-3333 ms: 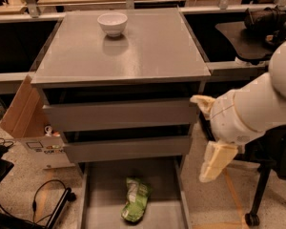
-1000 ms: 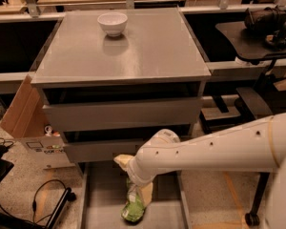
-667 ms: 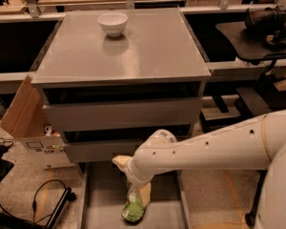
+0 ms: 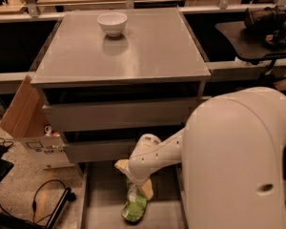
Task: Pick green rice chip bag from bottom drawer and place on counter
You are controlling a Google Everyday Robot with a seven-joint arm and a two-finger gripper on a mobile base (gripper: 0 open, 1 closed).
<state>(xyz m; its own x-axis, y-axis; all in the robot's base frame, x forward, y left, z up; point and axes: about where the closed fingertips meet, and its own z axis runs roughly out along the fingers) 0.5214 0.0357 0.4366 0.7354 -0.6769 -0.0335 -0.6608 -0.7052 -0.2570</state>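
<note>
My claw [image 4: 136, 184] is down low in the bottom drawer [image 4: 101, 199], right at the top end of the green rice chip bag [image 4: 134, 208]. It looks like it is touching the bag or just above it. My claw is open, though my own arm hides part of it. The bag lies flat on the grey drawer floor and runs from my claw toward 6 o'clock. It looks crinkled and soft.

I think the job now is to get a good hold. I should pinch the top end, not the puffy middle, and squeeze gently so the chips do not break. Then I should lift slowly and check that the bag comes along.

The two upper drawers sit at 12 o'clock from my claw, so I should pull back toward 6 o'clock before going up. The counter [image 4: 148, 51] is high at 12 o'clock. The white bowl [image 4: 112, 23] stands far back on it, at about 12 o'clock.
</note>
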